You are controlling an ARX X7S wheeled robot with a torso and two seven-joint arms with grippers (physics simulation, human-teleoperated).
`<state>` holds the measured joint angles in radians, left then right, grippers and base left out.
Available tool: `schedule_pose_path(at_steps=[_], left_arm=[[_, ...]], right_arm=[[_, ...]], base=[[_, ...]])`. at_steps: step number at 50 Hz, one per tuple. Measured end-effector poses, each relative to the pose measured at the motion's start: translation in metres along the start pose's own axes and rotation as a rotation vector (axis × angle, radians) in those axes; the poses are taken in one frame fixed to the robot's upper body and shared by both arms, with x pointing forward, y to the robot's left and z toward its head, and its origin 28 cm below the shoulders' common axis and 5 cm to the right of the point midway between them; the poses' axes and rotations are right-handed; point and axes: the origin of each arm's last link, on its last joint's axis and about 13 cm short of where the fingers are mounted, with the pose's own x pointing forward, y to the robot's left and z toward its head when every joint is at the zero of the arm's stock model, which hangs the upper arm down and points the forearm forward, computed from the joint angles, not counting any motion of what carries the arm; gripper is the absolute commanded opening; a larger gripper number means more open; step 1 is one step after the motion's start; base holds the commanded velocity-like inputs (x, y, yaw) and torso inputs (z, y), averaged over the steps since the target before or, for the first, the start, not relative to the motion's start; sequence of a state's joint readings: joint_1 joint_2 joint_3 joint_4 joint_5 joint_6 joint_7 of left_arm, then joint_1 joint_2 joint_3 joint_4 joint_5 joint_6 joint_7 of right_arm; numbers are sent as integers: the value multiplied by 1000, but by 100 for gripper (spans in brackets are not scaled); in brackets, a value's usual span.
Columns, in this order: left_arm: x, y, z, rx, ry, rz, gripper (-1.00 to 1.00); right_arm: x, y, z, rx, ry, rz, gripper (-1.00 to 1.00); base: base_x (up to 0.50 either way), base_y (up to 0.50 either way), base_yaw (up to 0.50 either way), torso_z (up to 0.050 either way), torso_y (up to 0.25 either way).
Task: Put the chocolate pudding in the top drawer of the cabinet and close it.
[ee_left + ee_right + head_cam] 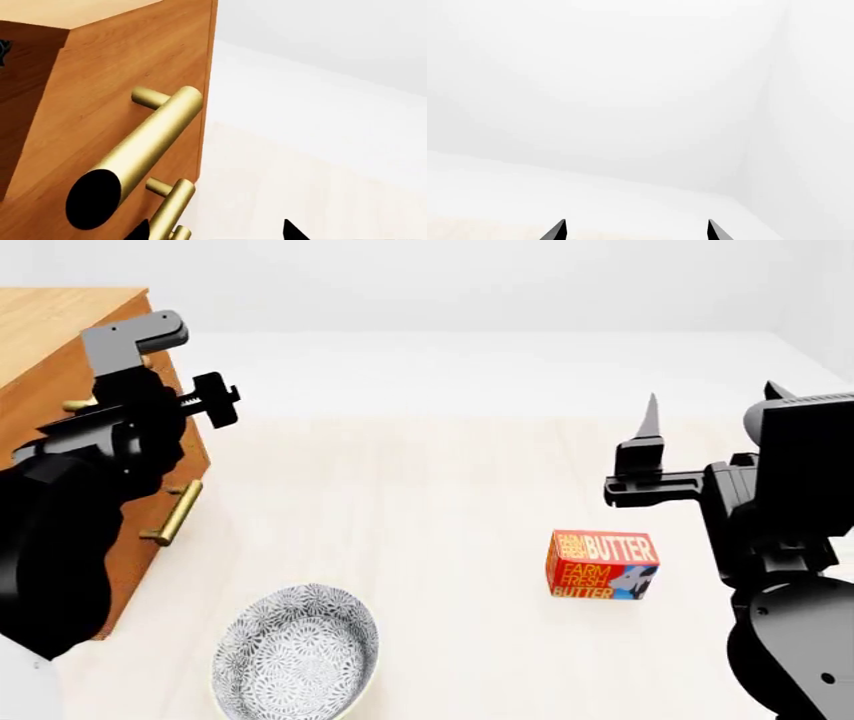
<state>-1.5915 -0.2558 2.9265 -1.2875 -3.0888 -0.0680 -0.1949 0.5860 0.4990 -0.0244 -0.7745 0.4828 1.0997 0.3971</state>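
Note:
The chocolate pudding is out of view in all frames. The orange-brown cabinet (54, 330) stands at the far left. My left arm (120, 430) covers its upper front, so only the lower drawer's brass handle (174, 512) shows clearly in the head view. Close before the wrist camera is the top drawer (120, 75), its brass bar handle (147, 145) large in the picture and the lower handle (170, 205) beyond it. My left gripper (217, 232) is open, one fingertip beside the handles. My right gripper (635, 231) is open and empty, raised above the floor with a finger (651, 425) pointing up.
A red-orange butter box (603, 565) stands on the pale floor near my right arm. A patterned grey bowl (296, 650) sits in front of the cabinet, low in the head view. White walls lie behind.

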Motion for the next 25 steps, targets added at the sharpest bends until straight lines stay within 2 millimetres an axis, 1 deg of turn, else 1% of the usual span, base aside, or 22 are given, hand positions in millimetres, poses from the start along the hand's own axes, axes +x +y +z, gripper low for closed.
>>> schedule_pose_path(at_steps=[10, 25], left_arm=[[0, 1, 0, 1, 1, -12, 100], [2, -1, -6, 52, -10, -27, 100]], right_arm=[[0, 1, 0, -1, -1, 2, 100], [0, 0, 0, -2, -3, 2, 100]], base=[[7, 6, 6, 0, 0], [3, 2, 2, 0, 0]])
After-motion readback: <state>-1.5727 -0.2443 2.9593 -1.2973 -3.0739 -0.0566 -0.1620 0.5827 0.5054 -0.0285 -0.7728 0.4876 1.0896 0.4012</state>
